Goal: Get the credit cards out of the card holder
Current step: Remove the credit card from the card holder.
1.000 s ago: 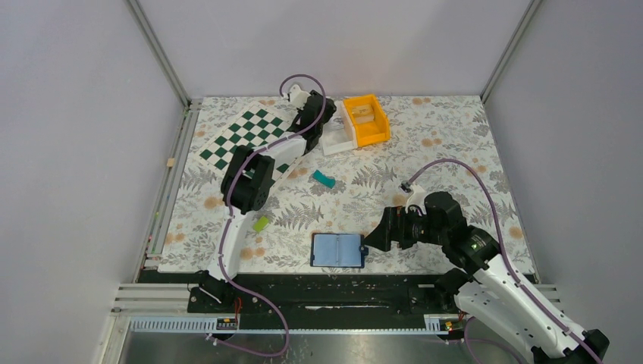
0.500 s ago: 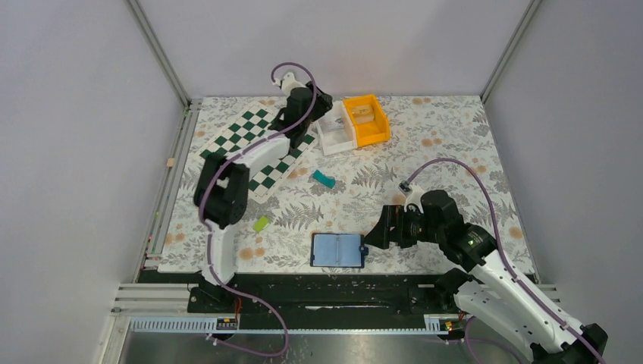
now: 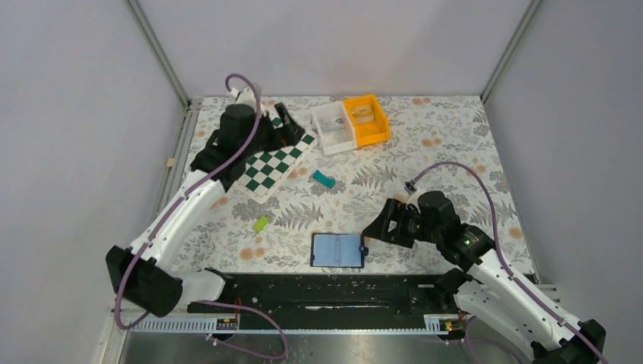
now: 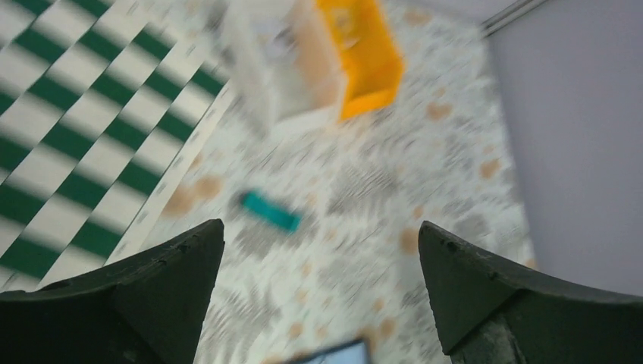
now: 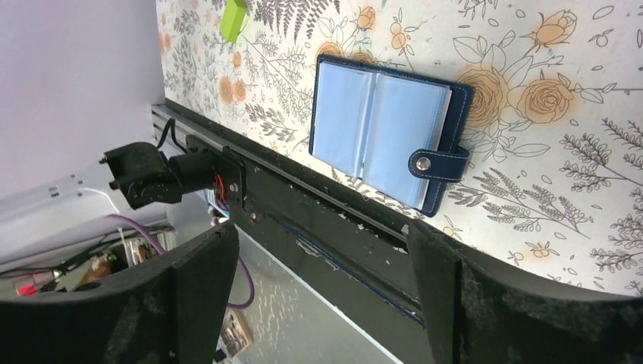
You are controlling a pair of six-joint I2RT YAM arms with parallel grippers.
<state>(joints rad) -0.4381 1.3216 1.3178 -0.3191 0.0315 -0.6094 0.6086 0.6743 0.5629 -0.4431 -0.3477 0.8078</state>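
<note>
Navy-blue card holder [image 3: 338, 250] lies open and flat at the near edge of the floral table [image 3: 455, 152], pale blue inner panels facing up and snap tab on its right; separate credit cards cannot be made out. The right gripper [image 3: 377, 227] hovers just beside that tab, jaws spread, empty. The left gripper [image 3: 284, 125] hangs over the chessboard mat [image 3: 265, 159] near the far left corner, jaws spread wide, empty.
</note>
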